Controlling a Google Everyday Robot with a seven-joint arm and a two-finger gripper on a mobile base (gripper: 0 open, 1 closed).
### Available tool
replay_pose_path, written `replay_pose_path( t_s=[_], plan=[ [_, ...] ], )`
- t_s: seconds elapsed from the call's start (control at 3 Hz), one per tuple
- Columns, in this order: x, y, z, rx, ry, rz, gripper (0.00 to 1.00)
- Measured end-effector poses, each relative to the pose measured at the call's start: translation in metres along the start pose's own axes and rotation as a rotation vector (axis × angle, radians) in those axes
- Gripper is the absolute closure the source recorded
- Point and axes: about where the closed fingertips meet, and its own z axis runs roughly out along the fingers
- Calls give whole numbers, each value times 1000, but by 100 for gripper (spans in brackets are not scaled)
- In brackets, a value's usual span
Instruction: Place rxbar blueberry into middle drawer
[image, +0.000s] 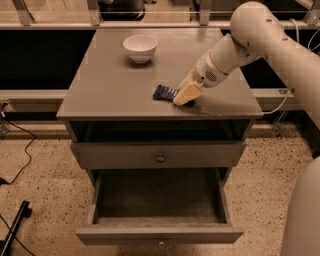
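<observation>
The rxbar blueberry (164, 92), a small dark blue bar, lies flat on the grey cabinet top (110, 85), right of centre near the front. My gripper (184, 94) is down at the bar's right end, touching or just over it, with the white arm reaching in from the upper right. The middle drawer (120, 234) is pulled out at the bottom of the cabinet and its inside is bare.
A white bowl (140, 48) stands at the back of the cabinet top. The upper drawer (115, 155) with a round brass knob is shut. Black cables and a stand foot (14, 225) lie on the speckled floor at the left.
</observation>
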Motion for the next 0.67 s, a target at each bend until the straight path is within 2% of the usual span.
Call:
replay_pose_path(
  t_s=[0.33,0.67],
  plan=[
    [-1,0,-1,0,0,0,99],
    [-1,0,-2,0,0,0,100]
  ],
)
